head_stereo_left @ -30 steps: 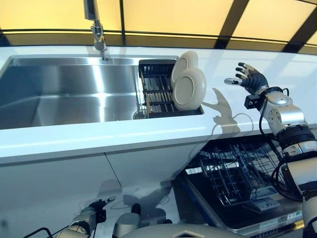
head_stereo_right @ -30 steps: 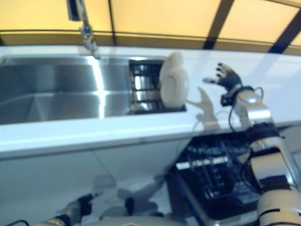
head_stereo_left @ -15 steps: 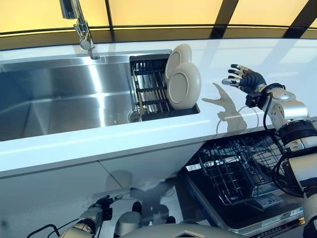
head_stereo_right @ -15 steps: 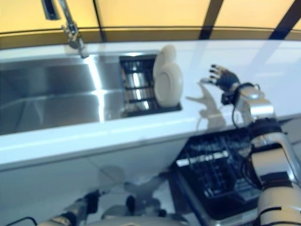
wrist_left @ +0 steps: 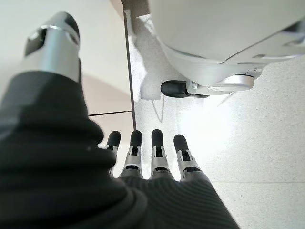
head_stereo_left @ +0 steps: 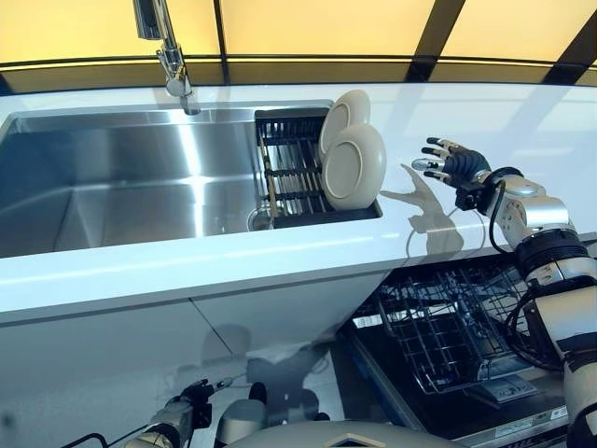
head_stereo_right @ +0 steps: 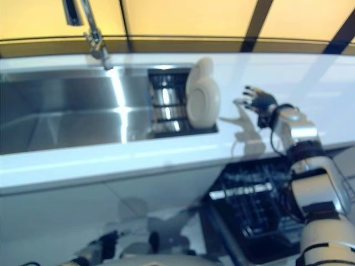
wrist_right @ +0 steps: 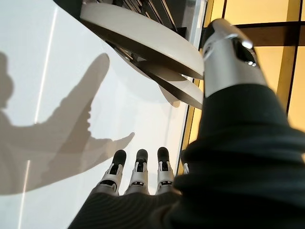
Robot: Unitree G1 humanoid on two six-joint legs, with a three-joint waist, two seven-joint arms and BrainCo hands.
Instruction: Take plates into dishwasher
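Plates (head_stereo_left: 353, 166): two, upright in sink rack (head_stereo_left: 291, 168), untouched. Right robot hand (head_stereo_left: 451, 164): spread, empty, over worktop (head_stereo_left: 522, 121) right of them. Dishwasher basket (head_stereo_left: 448, 322): empty; all loading remains.

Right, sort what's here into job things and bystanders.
Job: two plates standing in the sink rack; dishwasher rack, pulled out below the counter; right hand, open, beside the plates.
Bystanders: sink; tap; left hand, hanging low, open.
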